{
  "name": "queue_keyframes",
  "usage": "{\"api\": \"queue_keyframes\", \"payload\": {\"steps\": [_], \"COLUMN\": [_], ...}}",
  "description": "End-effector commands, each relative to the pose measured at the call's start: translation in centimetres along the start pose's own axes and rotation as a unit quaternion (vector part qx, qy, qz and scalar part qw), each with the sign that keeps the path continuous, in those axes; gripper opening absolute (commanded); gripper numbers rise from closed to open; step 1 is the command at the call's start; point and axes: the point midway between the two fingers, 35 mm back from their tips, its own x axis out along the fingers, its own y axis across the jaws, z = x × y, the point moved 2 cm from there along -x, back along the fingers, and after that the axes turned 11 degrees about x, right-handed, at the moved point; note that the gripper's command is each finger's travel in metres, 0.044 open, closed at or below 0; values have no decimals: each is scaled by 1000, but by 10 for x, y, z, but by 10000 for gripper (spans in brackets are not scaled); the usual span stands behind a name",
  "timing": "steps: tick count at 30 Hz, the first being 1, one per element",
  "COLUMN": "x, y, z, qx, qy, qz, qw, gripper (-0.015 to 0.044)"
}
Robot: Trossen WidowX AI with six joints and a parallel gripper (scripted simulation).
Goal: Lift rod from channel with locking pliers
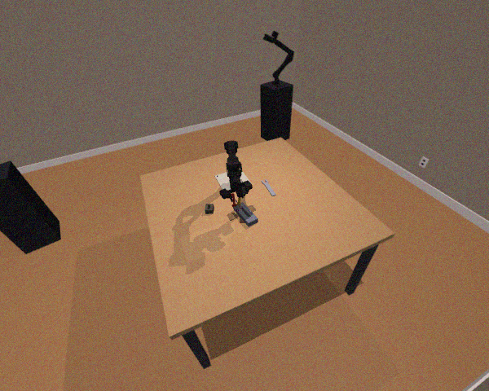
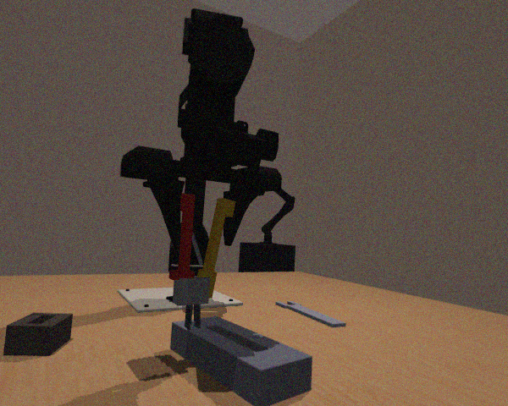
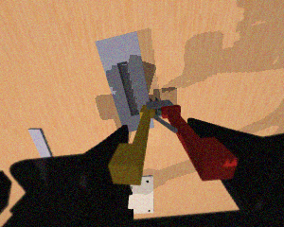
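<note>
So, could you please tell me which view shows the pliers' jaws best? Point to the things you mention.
The exterior view: both thin jaws [image 2: 193,315] show below the grey head [image 2: 191,291]. The wrist view looks down, foreshortening them; the top view is too distant to make them out.

Red and yellow handles [image 2: 186,236] [image 3: 194,144], seemingly plain.

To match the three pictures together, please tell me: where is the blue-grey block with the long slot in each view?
Top: blue-grey block just below the picture's centre, under the gripper.
Exterior: bottom, slightly right of centre.
Wrist: upper part, left of centre.
Shared landmark: the red handle of the pliers, near the block in all three.
</note>
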Motion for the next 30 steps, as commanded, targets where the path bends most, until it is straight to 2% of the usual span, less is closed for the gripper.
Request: {"api": "queue_keyframes", "payload": {"steps": [1, 30], "x": [-2, -1], "y": [8, 46], "z": [3, 11], "qx": [-7, -50], "qy": [-3, -4], "qz": [2, 3], "qw": [1000, 999], "gripper": [316, 316]}}
